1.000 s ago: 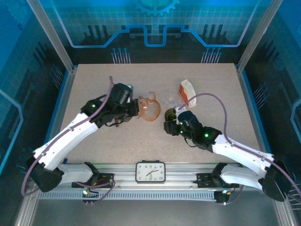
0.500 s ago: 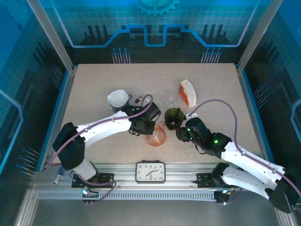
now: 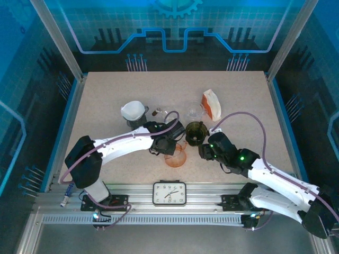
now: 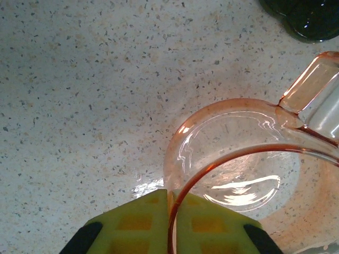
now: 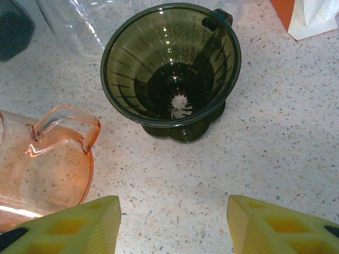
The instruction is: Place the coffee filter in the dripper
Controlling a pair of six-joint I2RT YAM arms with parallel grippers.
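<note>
A pink see-through cup (image 3: 176, 155) with a handle (image 4: 310, 90) rests on the speckled table. My left gripper (image 3: 168, 146) is shut on its rim, the yellow fingers (image 4: 132, 222) pinching the thin edge. A dark green dripper (image 3: 195, 132) stands upright just behind it, empty inside (image 5: 172, 69). My right gripper (image 3: 204, 151) is open, its fingers (image 5: 74, 225) wide apart over bare table in front of the green dripper, touching nothing. White paper filters in an orange pack (image 3: 211, 105) stand at the back right; their corner (image 5: 312, 16) appears in the right wrist view.
A clear glass vessel (image 3: 194, 111) stands behind the green dripper. A white cone on a dark base (image 3: 133, 111) sits at the back left, behind my left arm. A clock (image 3: 169, 192) is fixed to the front rail. Bare table lies to the far left and right.
My left arm has carried the pink cup from the middle back toward the front and set it lower. My right gripper has drawn back a little from the green dripper.
</note>
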